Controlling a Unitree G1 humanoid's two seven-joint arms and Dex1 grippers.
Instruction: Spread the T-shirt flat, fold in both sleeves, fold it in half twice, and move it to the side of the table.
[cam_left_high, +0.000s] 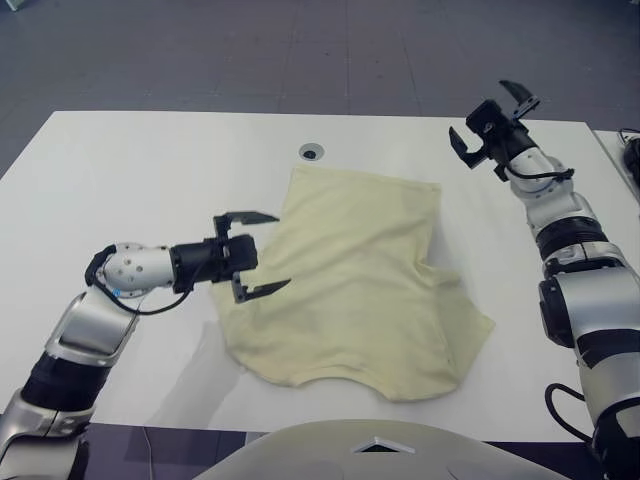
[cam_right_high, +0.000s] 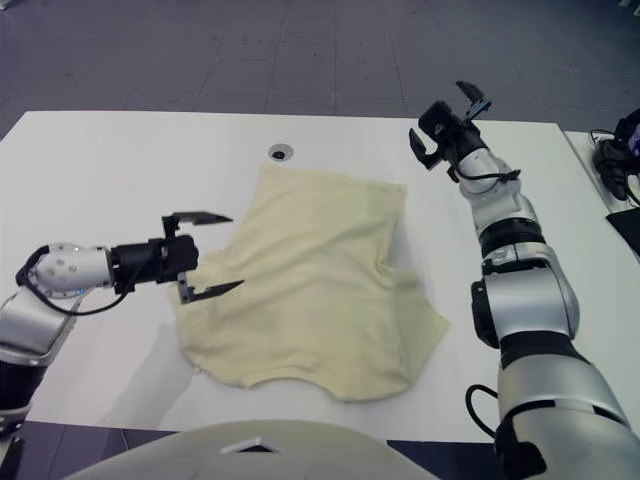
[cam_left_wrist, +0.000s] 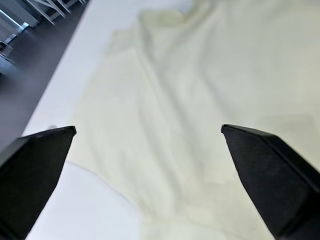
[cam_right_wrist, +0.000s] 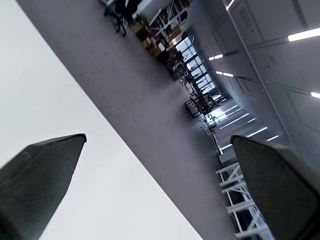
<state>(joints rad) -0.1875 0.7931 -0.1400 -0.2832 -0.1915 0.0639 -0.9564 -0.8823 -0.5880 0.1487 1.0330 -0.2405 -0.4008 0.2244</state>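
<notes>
T-shirt (cam_left_high: 360, 280) lies rumpled on the table (cam_left_high: 150, 180); your left gripper (cam_left_high: 281, 250) hovers level at its left edge, jaws wide, empty (right gripper (cam_left_high: 477, 107) raised far right, also spread, empty).

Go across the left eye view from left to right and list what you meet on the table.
left end effector, open at the shirt's left edge → T-shirt → right end effector, open, raised over the table's far right.
</notes>
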